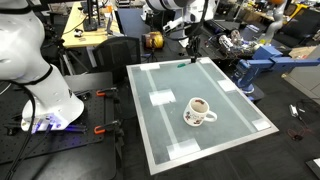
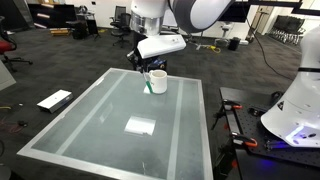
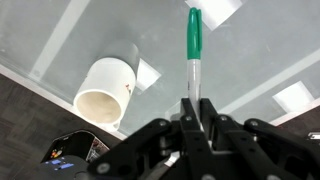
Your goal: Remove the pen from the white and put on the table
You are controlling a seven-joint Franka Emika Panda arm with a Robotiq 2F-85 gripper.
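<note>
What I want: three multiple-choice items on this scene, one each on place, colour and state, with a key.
1. Where is the pen relative to the mug?
A) inside it
B) lying across its rim
C) outside it, over the table

2. What colour is the pen's cap?
A) green
B) red
C) black

3. How is the claw?
A) open and empty
B) shut on the pen
C) shut on the mug's handle

Key: 1 C, the wrist view shows the mug empty and the pen apart from it. 2 A, the cap is plainly green. 3 B, the claw grips the pen's pale barrel.
</note>
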